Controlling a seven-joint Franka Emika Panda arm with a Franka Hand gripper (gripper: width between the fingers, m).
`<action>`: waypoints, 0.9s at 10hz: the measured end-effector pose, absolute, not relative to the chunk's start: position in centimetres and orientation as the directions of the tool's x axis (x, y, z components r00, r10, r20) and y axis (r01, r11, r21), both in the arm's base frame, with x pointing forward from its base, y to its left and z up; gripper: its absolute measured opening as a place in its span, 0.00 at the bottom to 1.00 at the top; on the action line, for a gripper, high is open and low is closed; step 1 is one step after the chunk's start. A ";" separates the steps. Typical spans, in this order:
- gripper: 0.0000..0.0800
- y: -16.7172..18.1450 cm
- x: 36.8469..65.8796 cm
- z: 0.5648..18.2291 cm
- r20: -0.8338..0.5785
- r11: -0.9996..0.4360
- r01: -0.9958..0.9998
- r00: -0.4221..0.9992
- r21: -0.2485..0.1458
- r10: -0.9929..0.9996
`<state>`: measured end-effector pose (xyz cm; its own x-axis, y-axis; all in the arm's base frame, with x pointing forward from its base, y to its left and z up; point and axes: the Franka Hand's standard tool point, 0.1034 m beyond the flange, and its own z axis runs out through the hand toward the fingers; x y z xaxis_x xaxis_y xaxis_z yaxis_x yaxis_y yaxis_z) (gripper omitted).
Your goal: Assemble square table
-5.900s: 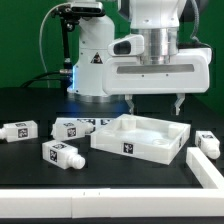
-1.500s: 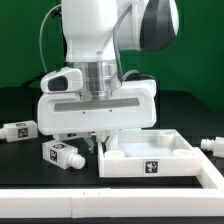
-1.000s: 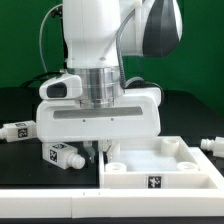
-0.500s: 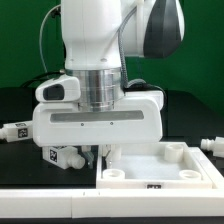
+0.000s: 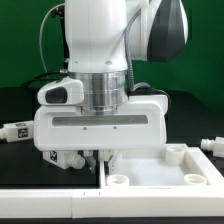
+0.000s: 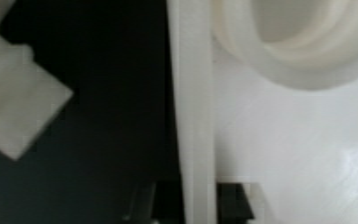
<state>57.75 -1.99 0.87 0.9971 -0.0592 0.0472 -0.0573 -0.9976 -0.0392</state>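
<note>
The white square table top [image 5: 160, 172] lies at the front, on the exterior view's right, with round corner sockets [image 5: 115, 179] showing. My gripper [image 5: 101, 158] stands low over its left rim and is shut on that rim. In the wrist view the rim [image 6: 192, 90] runs as a narrow white strip between my two dark fingers [image 6: 160, 203], with a round socket [image 6: 300, 50] beside it. A white tagged leg [image 5: 63, 158] lies just left of my fingers, and it also shows in the wrist view [image 6: 16, 95]. Another leg [image 5: 14, 131] lies at the far left, and a third [image 5: 212, 146] at the far right.
A white bar [image 5: 50, 206] runs along the front edge, close against the table top's front side. My large white gripper body [image 5: 98, 125] hides the middle of the black table. A green wall stands behind.
My gripper has moved toward the front bar and dragged the table top with it. The table top now sits lower in the view, with its front tag hidden behind the bar.
</note>
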 end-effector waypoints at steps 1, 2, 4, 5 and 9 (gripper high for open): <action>0.06 -2.0 57.7 0.9 0.050 -0.998 -0.054 0.997 -0.035 -0.055; 0.06 -2.0 57.7 0.9 0.049 -0.998 -0.054 0.997 -0.035 -0.055; 0.34 -1.5 57.3 2.2 0.025 -0.997 -0.050 0.998 -0.052 -0.051; 0.34 -0.6 57.1 3.7 0.016 -0.997 -0.040 0.999 -0.062 -0.041; 0.80 3.7 56.6 7.5 0.019 -0.997 0.051 0.999 -0.056 0.050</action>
